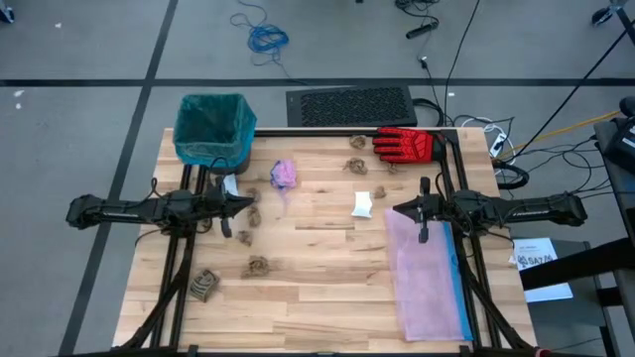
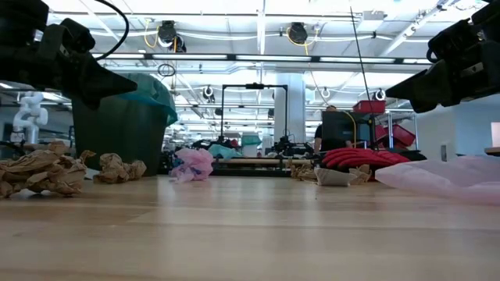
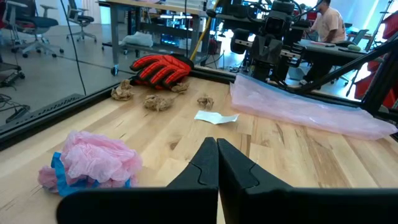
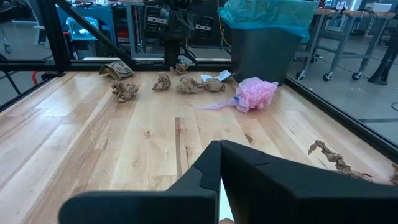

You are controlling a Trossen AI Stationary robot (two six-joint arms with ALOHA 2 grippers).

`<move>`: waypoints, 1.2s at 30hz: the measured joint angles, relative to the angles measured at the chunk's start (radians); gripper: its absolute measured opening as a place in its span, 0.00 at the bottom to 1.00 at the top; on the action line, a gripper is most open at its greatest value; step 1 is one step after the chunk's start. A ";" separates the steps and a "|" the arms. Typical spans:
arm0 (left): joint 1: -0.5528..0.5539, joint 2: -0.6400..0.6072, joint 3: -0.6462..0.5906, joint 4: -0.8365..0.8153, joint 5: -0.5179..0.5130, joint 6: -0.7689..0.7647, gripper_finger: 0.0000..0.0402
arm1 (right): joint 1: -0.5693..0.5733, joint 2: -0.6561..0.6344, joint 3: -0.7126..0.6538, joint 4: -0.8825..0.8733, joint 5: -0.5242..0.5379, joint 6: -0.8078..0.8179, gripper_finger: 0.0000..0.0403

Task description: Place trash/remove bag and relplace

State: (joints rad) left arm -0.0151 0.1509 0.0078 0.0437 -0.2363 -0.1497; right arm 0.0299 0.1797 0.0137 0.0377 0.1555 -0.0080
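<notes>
no brand or label could be read anywhere; a white sheet [image 1: 537, 260] lying off the table's right edge carried dark print too small to make out.

the high view alone showed the whole wooden table [image 1: 317, 288] from above. the bag [image 1: 212, 127], thin teal plastic, lined a dark bin [image 1: 210, 159] at the table's far left corner, its rim folded over the top. the trash lay scattered: brown paper wads [image 1: 256, 266] near the left arm and along the far edge, a purple crumple [image 1: 285, 173] just beside the bin, and a white piece [image 1: 362, 203] near the middle. a red-and-black glove [image 1: 407, 144] sat at the far edge, and a pale pink bag [image 1: 428, 273] lay flat along the right side.

the low view showed the bin's height, standing upright behind brown wads, with the workshop room beyond. the left wrist view showed a person in a light shirt [image 3: 328, 23] seated far behind the table.

the left gripper [image 1: 250, 202] hovered over the table near the bin, fingers pressed together and holding nothing. the right gripper [image 1: 396, 210] hovered at the pink bag's far end, likewise closed and empty; each wrist view showed its fingers meeting with no gap.
</notes>
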 joint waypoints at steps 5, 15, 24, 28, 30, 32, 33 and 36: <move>0.000 0.000 0.000 0.000 0.000 -0.001 0.00 | 0.000 0.000 0.000 0.000 0.000 0.000 0.00; 0.000 0.000 0.000 0.026 0.000 -0.001 0.00 | 0.000 0.000 0.000 0.000 0.000 0.000 0.00; -0.004 0.001 0.032 0.170 0.080 -0.028 0.00 | 0.000 0.000 0.000 0.000 0.000 0.000 0.00; -0.020 0.043 0.095 0.072 0.071 -0.029 0.00 | 0.000 0.000 0.000 0.000 0.000 0.000 0.00; -0.021 0.113 0.126 0.002 0.054 -0.019 0.00 | 0.000 0.000 0.000 0.000 0.000 0.000 0.00; -0.021 0.192 0.155 -0.034 0.052 -0.018 0.00 | 0.000 0.000 0.000 0.000 0.000 0.000 0.00; -0.021 0.232 0.166 -0.038 0.059 -0.012 0.00 | 0.000 0.000 0.000 0.000 0.000 0.000 0.00; -0.021 0.348 0.203 -0.040 0.120 0.040 0.00 | 0.000 0.000 0.000 0.000 0.000 0.000 0.00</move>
State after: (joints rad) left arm -0.0360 0.4990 0.2108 0.0035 -0.1167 -0.1100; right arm 0.0302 0.1798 0.0136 0.0377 0.1555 -0.0080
